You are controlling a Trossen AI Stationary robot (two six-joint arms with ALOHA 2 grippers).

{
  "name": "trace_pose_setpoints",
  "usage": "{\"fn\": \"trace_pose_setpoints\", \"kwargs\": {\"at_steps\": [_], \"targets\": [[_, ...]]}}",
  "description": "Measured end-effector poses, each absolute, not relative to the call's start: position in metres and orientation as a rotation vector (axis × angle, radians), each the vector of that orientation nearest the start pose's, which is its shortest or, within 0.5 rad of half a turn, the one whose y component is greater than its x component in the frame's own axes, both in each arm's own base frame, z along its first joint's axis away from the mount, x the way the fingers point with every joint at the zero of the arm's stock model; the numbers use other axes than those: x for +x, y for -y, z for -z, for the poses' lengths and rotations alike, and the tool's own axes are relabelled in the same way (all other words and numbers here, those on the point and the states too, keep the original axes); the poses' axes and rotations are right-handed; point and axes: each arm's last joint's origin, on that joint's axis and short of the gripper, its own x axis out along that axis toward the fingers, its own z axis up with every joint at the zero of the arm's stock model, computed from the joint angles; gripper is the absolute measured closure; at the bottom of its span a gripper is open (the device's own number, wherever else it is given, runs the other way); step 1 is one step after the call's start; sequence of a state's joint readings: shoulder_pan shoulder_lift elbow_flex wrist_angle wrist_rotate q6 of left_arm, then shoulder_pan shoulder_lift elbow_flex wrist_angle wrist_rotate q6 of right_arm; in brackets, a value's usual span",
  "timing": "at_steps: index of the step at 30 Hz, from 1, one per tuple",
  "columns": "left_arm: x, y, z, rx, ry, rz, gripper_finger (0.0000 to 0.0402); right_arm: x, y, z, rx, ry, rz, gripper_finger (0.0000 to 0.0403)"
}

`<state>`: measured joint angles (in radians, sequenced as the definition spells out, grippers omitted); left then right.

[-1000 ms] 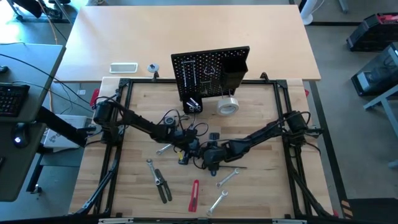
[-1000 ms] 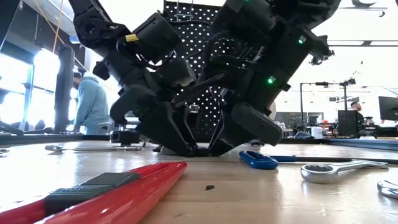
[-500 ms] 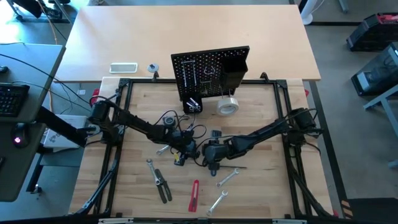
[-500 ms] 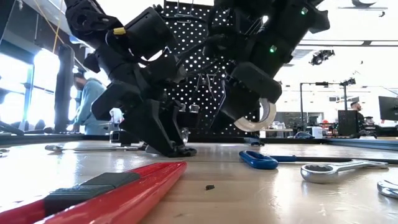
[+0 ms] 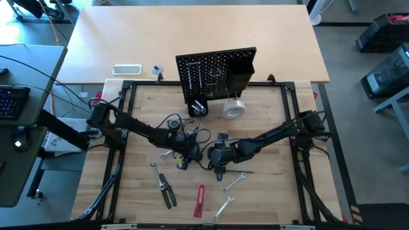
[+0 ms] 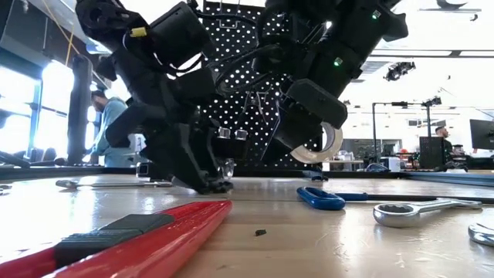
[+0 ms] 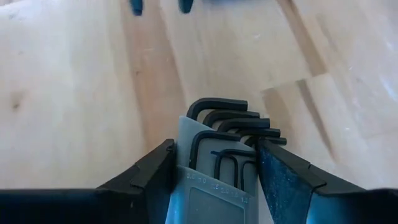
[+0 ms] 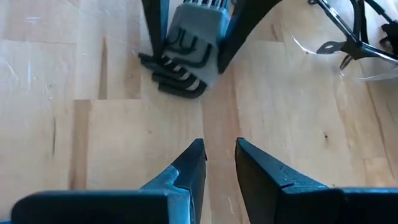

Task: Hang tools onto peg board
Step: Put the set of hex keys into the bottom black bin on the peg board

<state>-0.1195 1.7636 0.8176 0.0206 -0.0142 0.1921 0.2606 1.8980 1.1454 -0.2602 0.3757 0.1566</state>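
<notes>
Raised a little, left end effector (image 5: 182, 163) stays clamped on hex keys (image 7: 231, 149); right end effector (image 8: 219, 163) hovers empty, fingers slightly apart.

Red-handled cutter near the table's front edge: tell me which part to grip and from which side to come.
Grip the red-handled cutter across the middle of its long handle, coming straight down from above. It lies flat on the table with bare wood along both long sides, so fingers should fit astride its narrow width. The silver wrench beside it lies apart, probably leaving enough room.
</notes>
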Motion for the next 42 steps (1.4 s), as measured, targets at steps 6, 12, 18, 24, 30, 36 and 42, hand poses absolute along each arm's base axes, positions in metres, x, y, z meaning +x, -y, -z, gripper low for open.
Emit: {"fn": "trace_pose_setpoints", "kwargs": {"at_steps": [6,12,18,24,30,36,42], "targets": [[0.314,0.034,-0.142,0.303,-0.877,0.125,0.0215,0.365,-0.084,-0.15,-0.175,-0.95,0.185,0.032],[0.31,0.027,-0.163,0.379,-0.832,0.028,0.0215,0.366,-0.084,-0.15,-0.175,-0.948,0.185,0.032],[0.304,0.008,-0.188,0.417,-0.771,-0.111,0.0216,0.366,-0.084,-0.15,-0.175,-0.946,0.185,0.032],[0.295,-0.016,-0.212,0.476,-0.726,-0.278,0.0216,0.366,-0.084,-0.15,-0.174,-0.944,0.185,0.032],[0.293,-0.042,-0.226,0.499,-0.666,-0.369,0.0216,0.367,-0.085,-0.152,-0.177,-0.927,0.183,0.032],[0.292,-0.064,-0.23,0.528,-0.644,-0.417,0.0216,0.369,-0.085,-0.152,-0.183,-0.911,0.176,0.032],[0.289,-0.082,-0.23,0.503,-0.636,-0.413,0.0216,0.37,-0.085,-0.153,-0.188,-0.897,0.177,0.032]]}}
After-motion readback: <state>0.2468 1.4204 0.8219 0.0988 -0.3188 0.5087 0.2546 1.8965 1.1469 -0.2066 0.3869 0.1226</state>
